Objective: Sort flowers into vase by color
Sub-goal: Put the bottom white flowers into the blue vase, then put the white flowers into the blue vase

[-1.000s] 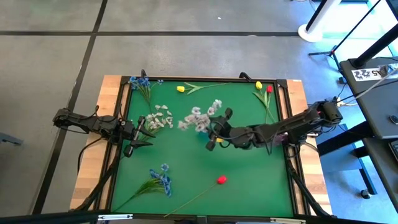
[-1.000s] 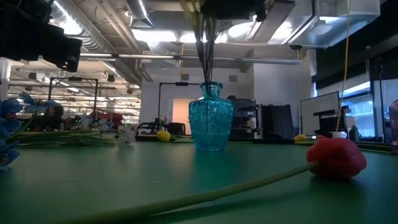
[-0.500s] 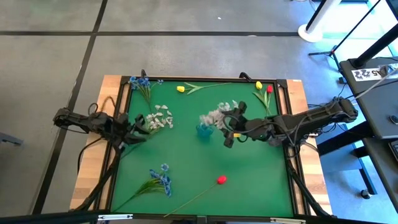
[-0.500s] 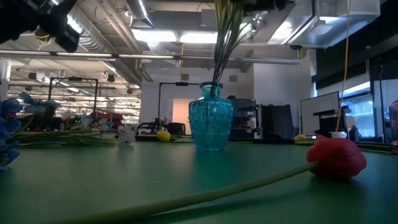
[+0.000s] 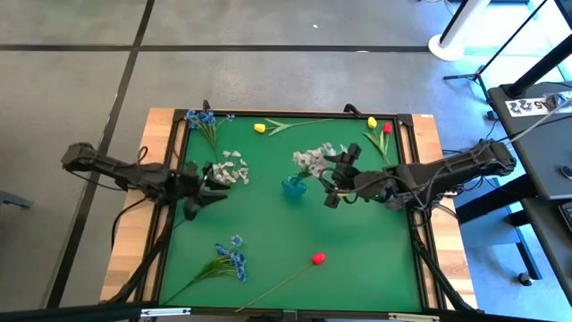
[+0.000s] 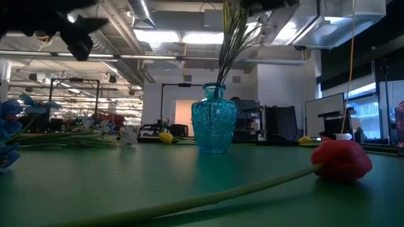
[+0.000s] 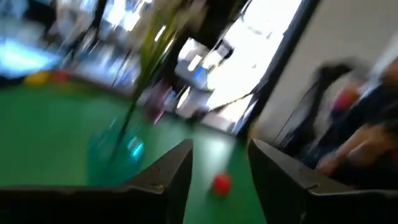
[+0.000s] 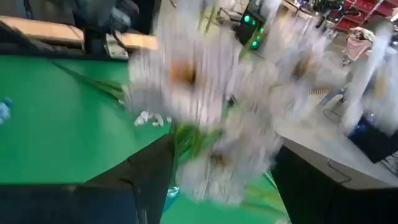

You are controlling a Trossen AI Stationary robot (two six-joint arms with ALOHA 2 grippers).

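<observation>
white sprig (image 5: 313, 159) stems in blue vase (image 5: 292, 186), other flowers (image 5: 234, 258) lying on mat

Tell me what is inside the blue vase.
The blue vase holds the green stems of a white flower sprig, leaning toward the right gripper. The patterned glass hides the stem ends and whatever else is inside.
</observation>
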